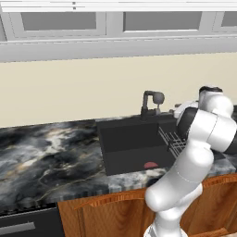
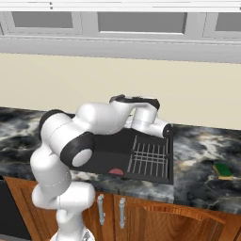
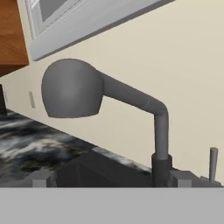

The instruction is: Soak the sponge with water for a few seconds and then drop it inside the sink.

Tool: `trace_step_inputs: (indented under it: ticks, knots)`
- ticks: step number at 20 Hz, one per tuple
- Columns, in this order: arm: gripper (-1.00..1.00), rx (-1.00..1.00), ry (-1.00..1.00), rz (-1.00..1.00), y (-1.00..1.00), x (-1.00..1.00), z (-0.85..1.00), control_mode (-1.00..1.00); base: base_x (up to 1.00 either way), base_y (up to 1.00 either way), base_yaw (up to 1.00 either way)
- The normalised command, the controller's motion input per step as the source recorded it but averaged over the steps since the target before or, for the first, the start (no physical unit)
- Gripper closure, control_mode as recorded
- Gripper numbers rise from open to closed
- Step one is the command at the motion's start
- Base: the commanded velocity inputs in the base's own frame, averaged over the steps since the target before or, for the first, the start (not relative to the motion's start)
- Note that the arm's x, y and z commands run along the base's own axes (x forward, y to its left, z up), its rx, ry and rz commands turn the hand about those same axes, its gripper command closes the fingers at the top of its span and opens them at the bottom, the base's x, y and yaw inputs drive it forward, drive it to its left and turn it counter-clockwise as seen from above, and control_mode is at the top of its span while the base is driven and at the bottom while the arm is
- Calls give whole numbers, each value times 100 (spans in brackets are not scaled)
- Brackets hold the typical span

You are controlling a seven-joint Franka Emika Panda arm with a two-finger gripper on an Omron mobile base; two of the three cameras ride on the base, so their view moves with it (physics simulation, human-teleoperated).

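The sponge (image 2: 222,170), a small yellow block with a green layer, lies on the marbled counter to the right of the sink (image 2: 110,151). The sink (image 1: 132,141) is a black recessed basin with a dark tap (image 1: 152,102) at its back. My gripper (image 3: 111,179) is open with nothing between its fingertips (image 3: 41,178). It hangs over the back of the basin, far from the sponge, and faces the tap's rounded head (image 3: 72,87) at close range. The water is out of view.
A wire rack (image 2: 148,160) lies in the right part of the basin, and a reddish oval spot (image 2: 116,172) marks its floor. A small lever (image 3: 213,164) stands right of the tap base. The beige wall and cabinets rise behind. Marbled counter (image 1: 46,152) stretches left.
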Motion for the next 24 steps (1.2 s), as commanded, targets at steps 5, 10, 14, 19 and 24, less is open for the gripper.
trace_step_inputs:
  ticks: [5,10,14,19,24]
  knots:
    - [-100,0,-3,0,0,3,-2,-100,0,0,0]
    - [-100,0,-5,0,2,0,0,-100,0,0,0]
    - [-100,0,-3,0,0,0,15,-100,0,0,0]
    - [-100,0,-3,1,0,-8,3,-100,0,0,0]
    - [-100,0,-4,4,14,-22,0,-100,0,0,0]
